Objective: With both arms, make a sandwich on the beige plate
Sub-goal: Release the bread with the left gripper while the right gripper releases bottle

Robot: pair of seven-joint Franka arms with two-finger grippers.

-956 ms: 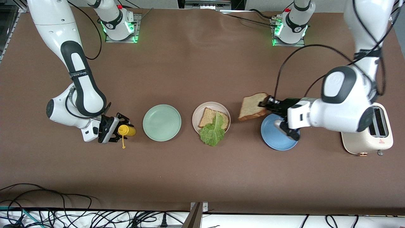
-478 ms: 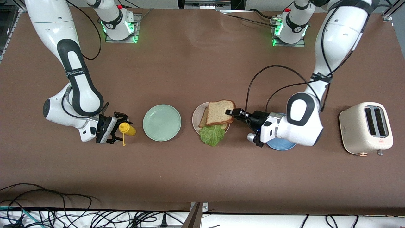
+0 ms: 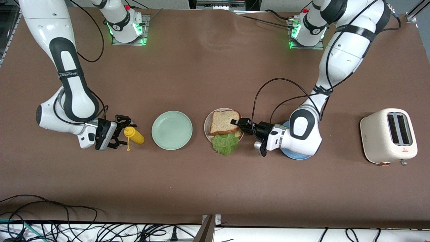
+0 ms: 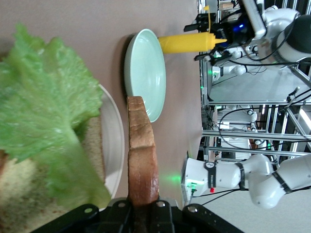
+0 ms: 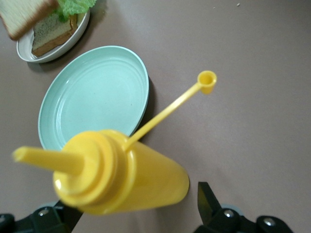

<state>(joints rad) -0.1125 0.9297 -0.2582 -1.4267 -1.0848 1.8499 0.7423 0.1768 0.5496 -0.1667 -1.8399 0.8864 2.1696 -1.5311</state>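
My left gripper [image 3: 238,122] [image 4: 143,213] is shut on one edge of a brown bread slice [image 3: 221,121] [image 4: 142,155]. It holds the slice flat, just over the beige plate [image 3: 206,125] [image 4: 114,145]. On that plate lies another bread slice [image 4: 24,194] with a ruffled green lettuce leaf [image 3: 225,144] [image 4: 43,111] on it, hanging over the rim toward the front camera. My right gripper [image 3: 117,132] [image 5: 133,201] is open at the right arm's end of the table. Its fingers flank a yellow squeeze bottle [image 3: 134,135] [image 5: 121,174] without touching it.
A mint-green plate [image 3: 172,130] [image 5: 92,97] sits between the bottle and the beige plate. A blue plate [image 3: 295,155] lies partly under my left arm's wrist. A cream toaster [image 3: 389,134] stands at the left arm's end. Cables run along the table's front edge.
My left arm carried the bread slice from beside the blue plate to over the beige plate and lowered it. My right gripper opened off the yellow bottle and drew back slightly.
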